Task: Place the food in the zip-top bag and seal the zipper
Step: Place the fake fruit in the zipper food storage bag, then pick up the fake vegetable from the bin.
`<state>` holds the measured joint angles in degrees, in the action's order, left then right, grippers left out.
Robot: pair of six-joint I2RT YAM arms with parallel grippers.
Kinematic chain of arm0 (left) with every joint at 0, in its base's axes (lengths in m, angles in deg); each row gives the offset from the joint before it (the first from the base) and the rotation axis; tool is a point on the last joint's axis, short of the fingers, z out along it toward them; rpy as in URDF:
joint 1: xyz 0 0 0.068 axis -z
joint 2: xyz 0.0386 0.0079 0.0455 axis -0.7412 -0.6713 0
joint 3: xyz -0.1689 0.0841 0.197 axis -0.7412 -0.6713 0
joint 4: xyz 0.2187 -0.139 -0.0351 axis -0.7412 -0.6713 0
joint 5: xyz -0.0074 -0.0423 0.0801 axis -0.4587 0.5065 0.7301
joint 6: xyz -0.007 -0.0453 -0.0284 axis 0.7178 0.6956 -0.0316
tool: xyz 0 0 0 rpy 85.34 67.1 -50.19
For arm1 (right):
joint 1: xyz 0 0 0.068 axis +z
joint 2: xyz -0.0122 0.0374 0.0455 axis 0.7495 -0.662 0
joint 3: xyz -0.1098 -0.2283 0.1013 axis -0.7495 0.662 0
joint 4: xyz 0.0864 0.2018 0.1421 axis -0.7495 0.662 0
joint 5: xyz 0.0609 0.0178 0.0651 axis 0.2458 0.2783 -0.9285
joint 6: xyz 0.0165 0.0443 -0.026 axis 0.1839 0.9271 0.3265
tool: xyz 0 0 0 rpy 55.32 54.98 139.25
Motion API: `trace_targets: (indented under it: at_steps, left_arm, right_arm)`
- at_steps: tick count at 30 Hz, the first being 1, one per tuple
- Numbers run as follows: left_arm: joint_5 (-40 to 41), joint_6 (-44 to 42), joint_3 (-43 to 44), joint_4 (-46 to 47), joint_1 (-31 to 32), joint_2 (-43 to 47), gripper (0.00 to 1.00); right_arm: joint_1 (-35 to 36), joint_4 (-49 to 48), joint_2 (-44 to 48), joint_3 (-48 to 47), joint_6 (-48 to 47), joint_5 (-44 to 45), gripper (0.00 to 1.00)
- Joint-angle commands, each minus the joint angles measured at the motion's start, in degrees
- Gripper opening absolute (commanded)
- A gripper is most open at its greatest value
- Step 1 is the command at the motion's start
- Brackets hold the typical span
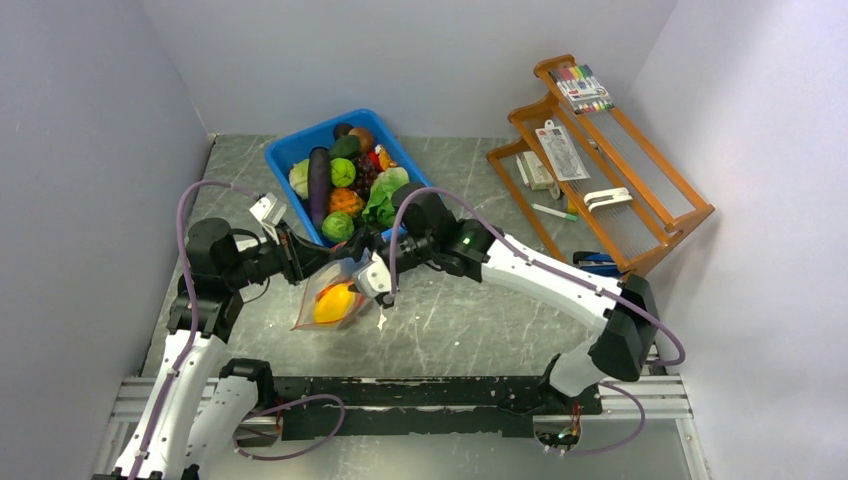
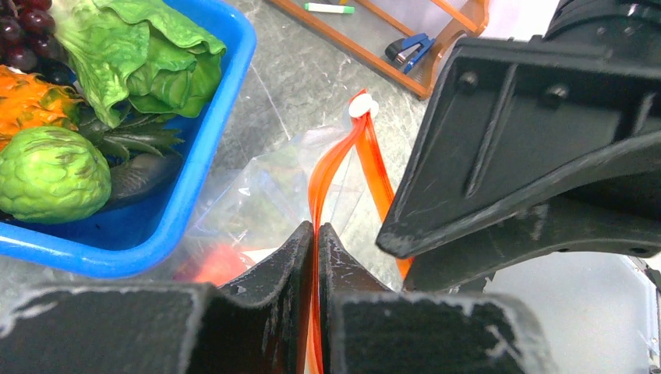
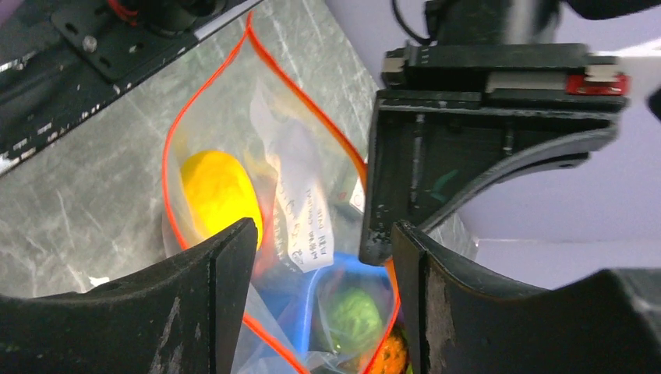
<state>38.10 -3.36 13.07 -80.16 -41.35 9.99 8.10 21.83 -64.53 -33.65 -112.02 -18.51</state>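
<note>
The clear zip-top bag [image 1: 308, 316] hangs between my two grippers just in front of the blue bin. A yellow piece [image 1: 336, 299] and something orange-red lie inside it. My left gripper [image 1: 312, 262] is shut on the red-orange zipper [image 2: 337, 156] at the bag's mouth, with the strip pinched between its jaws [image 2: 316, 234]. My right gripper [image 1: 372, 276] is open. In its wrist view the gripper [image 3: 323, 234] straddles the open mouth, the zipper [image 3: 167, 148] looping round the yellow piece [image 3: 214, 191]. The rest of the food, including a green ball [image 2: 51, 175], lies in the bin.
The blue bin [image 1: 283, 152] stands at the back centre, its near corner close behind the bag. A wooden rack [image 1: 640, 170] with pens and small tools stands at the back right. A blue-black tool [image 1: 597, 262] lies by its front foot. Grey walls close in on the left and right.
</note>
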Motion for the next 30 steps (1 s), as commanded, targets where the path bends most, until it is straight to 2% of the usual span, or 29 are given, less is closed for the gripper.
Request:
trace_targets:
  at_steps: [1, 3, 7, 8, 11, 16, 21, 24, 30]
  left_arm:
    - [-0.1, -0.4, 0.1, 1.0, -0.1, 0.7, 0.07]
    - [2.3, -0.8, 0.5, -0.1, -0.2, 1.1, 0.07]
    - [6.7, -1.0, 0.4, -0.7, -0.2, 3.4, 0.07]
    - [7.2, -1.1, 0.3, -0.7, -0.2, 3.6, 0.07]
    - [8.7, -1.4, 0.8, -1.6, -0.2, 3.4, 0.07]
    - [10.1, -1.9, 1.2, -2.7, -0.4, 3.8, 0.07]
    - [11.3, -1.9, 1.2, -2.8, -0.5, 4.6, 0.07]
    - [9.7, -2.0, 0.9, -2.2, -0.5, 5.0, 0.07]
    - [9.5, -2.0, 0.9, -2.0, -0.6, 4.9, 0.07]
  right_arm:
    - [0.2, -9.9, 3.6, 0.8, 15.4, 1.2, 0.63]
    - [0.2, -18.5, 5.6, 2.6, 27.7, 5.7, 0.61]
    - [-0.3, -30.2, 7.9, 4.8, 45.9, 20.8, 0.42]
    - [-0.6, -31.7, 7.7, 4.5, 48.9, 24.2, 0.41]
    - [-1.4, -31.1, 5.3, 2.1, 56.7, 33.9, 0.48]
    - [-4.0, -27.8, -1.8, -3.6, 67.4, 45.6, 0.41]
    - [-7.2, -26.4, -8.0, -7.9, 77.9, 51.2, 0.42]
    - [-10.4, -26.2, -12.1, -10.6, 83.9, 50.1, 0.47]
    - [-13.9, -25.8, -20.8, -17.6, 87.5, 47.6, 0.51]
